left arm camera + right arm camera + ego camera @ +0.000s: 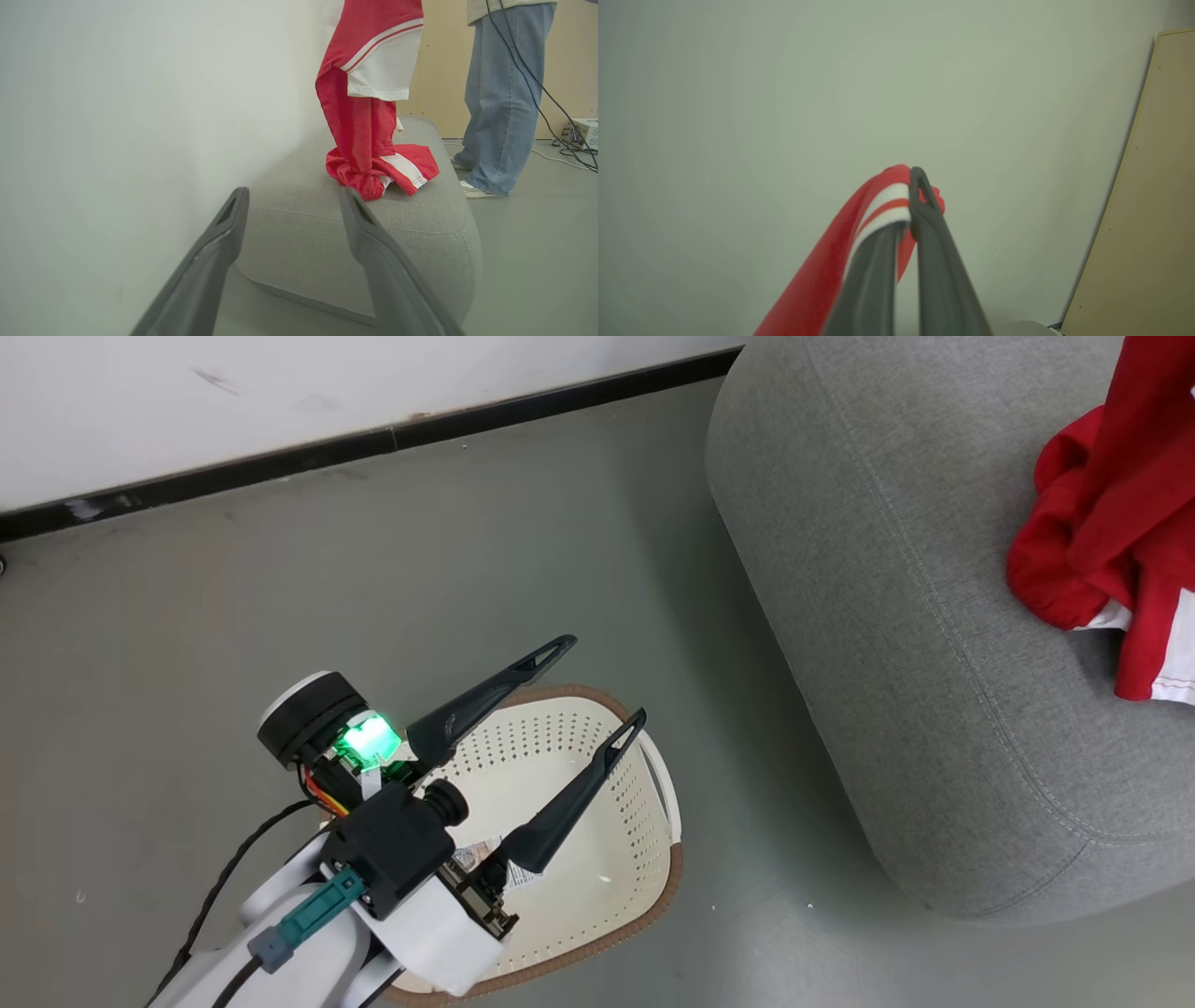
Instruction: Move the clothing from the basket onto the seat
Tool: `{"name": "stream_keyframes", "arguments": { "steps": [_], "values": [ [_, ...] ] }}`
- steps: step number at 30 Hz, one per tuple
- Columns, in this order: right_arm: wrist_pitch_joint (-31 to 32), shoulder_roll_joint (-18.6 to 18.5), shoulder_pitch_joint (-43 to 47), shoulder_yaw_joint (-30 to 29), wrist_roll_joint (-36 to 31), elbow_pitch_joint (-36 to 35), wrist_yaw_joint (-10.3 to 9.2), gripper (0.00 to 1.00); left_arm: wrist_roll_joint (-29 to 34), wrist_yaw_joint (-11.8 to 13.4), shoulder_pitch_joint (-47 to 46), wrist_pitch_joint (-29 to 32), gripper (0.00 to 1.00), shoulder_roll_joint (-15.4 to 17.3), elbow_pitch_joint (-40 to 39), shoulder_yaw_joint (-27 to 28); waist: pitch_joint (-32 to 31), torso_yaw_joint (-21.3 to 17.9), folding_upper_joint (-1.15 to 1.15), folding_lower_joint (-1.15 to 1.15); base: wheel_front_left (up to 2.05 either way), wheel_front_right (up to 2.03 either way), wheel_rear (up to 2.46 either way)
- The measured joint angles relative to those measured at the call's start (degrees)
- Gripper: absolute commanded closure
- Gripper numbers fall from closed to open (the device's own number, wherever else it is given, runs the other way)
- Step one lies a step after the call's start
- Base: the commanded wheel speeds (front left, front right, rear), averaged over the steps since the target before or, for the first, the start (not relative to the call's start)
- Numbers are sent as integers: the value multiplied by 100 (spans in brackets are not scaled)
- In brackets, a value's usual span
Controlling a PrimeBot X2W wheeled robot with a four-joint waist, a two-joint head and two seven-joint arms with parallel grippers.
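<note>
The red clothing [1111, 513] with white panels hangs down at the right, its lower end bunched on the grey seat [896, 616]. In the left wrist view the clothing [369, 116] dangles from above onto the seat [299, 219]. My right gripper [908, 205] is shut on the clothing's [878, 210] red-and-white striped trim. My left gripper [607, 679] stands open over the cream basket [644, 859], nothing between its fingers. In the left wrist view the left gripper [294, 196] points toward the seat's corner. Only a label sticker [481, 852] shows inside the basket.
A white wall [280, 401] with a dark baseboard [373, 439] runs behind the grey floor. A person in jeans [500, 93] stands beyond the seat, with cables [560, 149] on the floor there. A tan panel [1139, 210] stands at the right.
</note>
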Motion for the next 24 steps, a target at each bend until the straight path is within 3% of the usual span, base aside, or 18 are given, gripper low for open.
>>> {"name": "stream_keyframes", "arguments": {
  "steps": [6, 12, 24],
  "values": [
    [-149, -93, 77, 411, -249, 44, 0, 100, -1, -10, -10, 75, 0, 25, -55, -10, 132, 8, 0, 0, 0, 0, 0],
    [-286, 15, 706, 917, -489, 318, 1, 100, -1, -18, -82, 145, 0, 45, -92, -33, 255, -16, 0, 0, 0, 0, 0],
    [-456, 52, 1119, 1047, -850, 815, 1, 100, 0, -18, -89, 244, 0, 136, -163, -25, 454, -104, 0, 0, 0, 0, 0]
  ]
}}
